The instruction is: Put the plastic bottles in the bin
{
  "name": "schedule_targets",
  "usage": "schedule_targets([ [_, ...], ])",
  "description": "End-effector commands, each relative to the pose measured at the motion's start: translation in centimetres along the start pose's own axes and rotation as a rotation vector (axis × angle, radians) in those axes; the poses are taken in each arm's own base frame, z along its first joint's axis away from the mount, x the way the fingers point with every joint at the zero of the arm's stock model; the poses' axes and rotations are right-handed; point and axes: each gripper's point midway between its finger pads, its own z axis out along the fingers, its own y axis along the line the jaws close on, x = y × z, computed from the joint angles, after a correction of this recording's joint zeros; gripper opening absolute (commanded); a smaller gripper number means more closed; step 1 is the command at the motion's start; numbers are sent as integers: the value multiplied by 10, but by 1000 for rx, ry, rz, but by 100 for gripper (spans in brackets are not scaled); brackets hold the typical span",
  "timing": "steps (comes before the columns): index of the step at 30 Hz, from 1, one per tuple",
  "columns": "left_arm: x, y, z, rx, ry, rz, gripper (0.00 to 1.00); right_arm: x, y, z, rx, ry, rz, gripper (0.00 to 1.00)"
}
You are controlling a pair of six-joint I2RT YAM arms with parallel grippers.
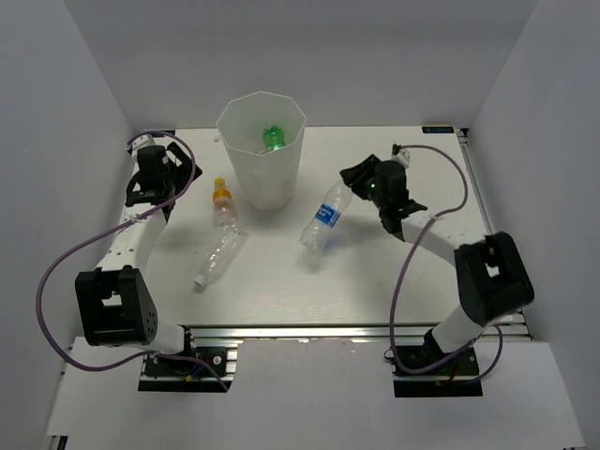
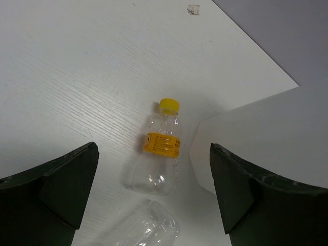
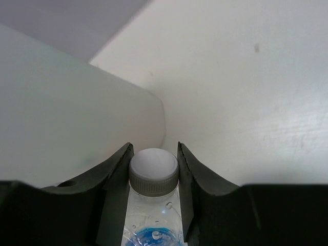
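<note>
Right fingers (image 3: 114, 192) pinching blue-labelled bottle (image 3: 154, 169) at its cap, bin (image 3: 66, 118) just beyond

Yellow-capped bottle (image 2: 160, 151) (lying flat) beside bin (image 2: 266, 138)

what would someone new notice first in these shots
The tall white bin at the back middle of the table has a green bottle inside. Right of it the right hand grips a blue-label bottle by the neck; the left hand hangs open over a yellow-capped bottle.
</note>
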Motion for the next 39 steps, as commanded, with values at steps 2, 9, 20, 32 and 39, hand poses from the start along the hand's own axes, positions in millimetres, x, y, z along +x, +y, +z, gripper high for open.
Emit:
schedule_targets([
  [2, -2, -5, -7, 38, -9, 12, 98, -106, 109, -55, -277, -276, -290, 0],
  [9, 8, -2, 5, 25, 28, 16, 98, -183, 219, -127, -490, -456, -450, 0],
  [20, 36, -4, 28, 73, 101, 16, 98, -209, 346, -100, -779, -521, -417, 0],
  [32, 88, -21, 48, 206, 243, 25, 98, -125, 371, -3, -715, -463, -412, 21],
  [39, 120, -3, 67, 127, 314, 60, 98, -105, 357, 10, -695, -401, -452, 89],
])
